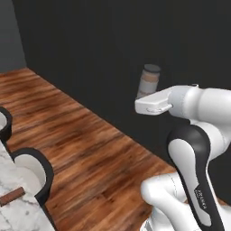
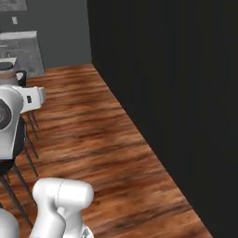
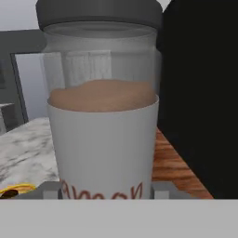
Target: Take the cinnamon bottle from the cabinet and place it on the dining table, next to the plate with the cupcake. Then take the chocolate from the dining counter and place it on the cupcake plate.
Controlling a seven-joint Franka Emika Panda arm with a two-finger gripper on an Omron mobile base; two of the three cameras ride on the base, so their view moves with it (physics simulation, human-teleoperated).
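Cinnamon bottle (image 1: 149, 81) was held upright between the white hand's fingers; chocolate (image 1: 11, 196) lay on marble dining table (image 1: 18, 215), far left of bottle.

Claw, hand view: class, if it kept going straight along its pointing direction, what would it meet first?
The cinnamon bottle, upright between the claw tips and apparently already held. Beyond it lies the marble dining table, though depth there is unclear.

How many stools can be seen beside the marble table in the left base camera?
2: one stool at the lower left beside the marble table, one stool at the left edge, cut off. More may be hidden.
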